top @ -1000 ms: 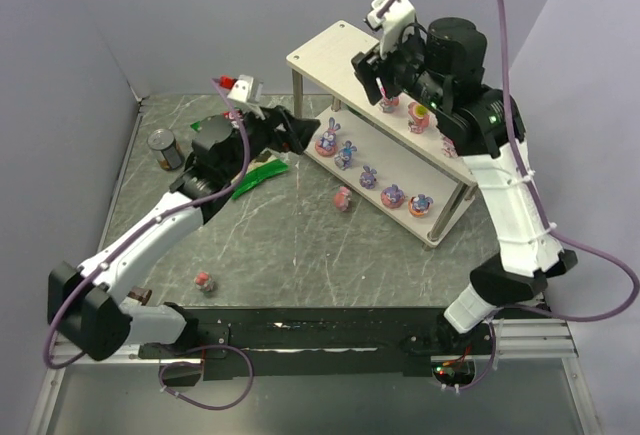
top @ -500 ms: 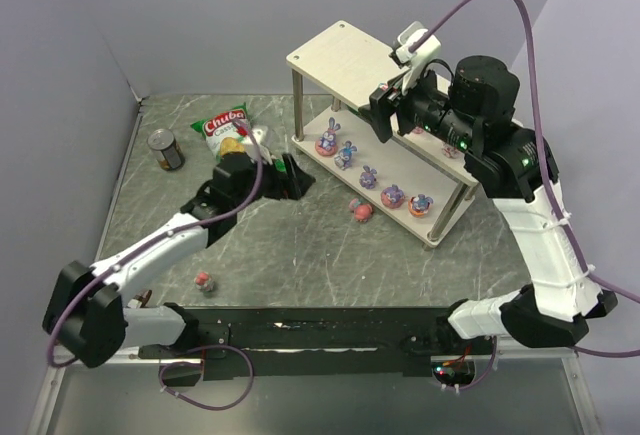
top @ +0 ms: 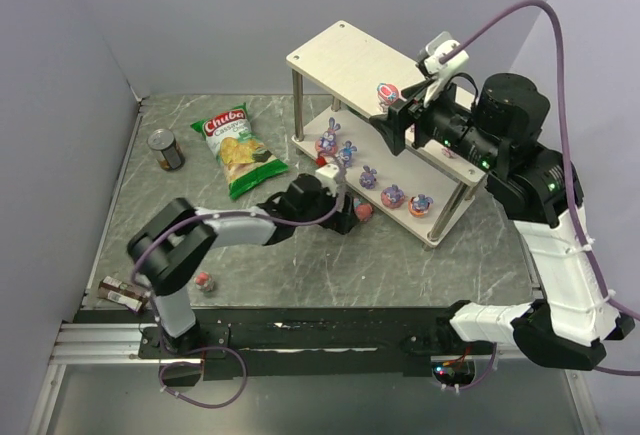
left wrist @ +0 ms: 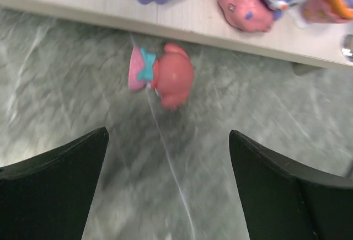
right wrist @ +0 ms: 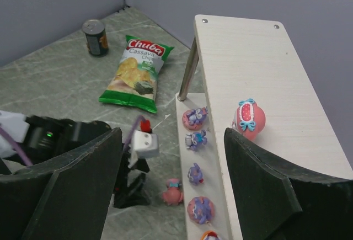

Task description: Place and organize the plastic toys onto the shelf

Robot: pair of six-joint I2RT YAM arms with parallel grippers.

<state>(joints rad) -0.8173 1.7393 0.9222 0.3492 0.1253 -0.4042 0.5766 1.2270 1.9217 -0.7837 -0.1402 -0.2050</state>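
Grey marbled tabletop (top: 300,255) lay under everything. On it we saw one pink-red toy (left wrist: 162,75) just beside the front edge of the shelf (top: 340,50), at its lower board. The left gripper (left wrist: 168,135) hovered close over this toy, jaws spread wide and holding nothing. A row of purple bunny toys (top: 368,176) stood along that lower board (some on orange-pink bases). Up on the top board stood a second rounded toy (right wrist: 249,118) – the right gripper (right wrist: 172,132) hung near it, fingers wide apart and empty. Well apart, near the left arm, lay a small stray toy (top: 203,280). Farther left we noted a green chip bag (top: 238,148) and a dark can (top: 166,149).
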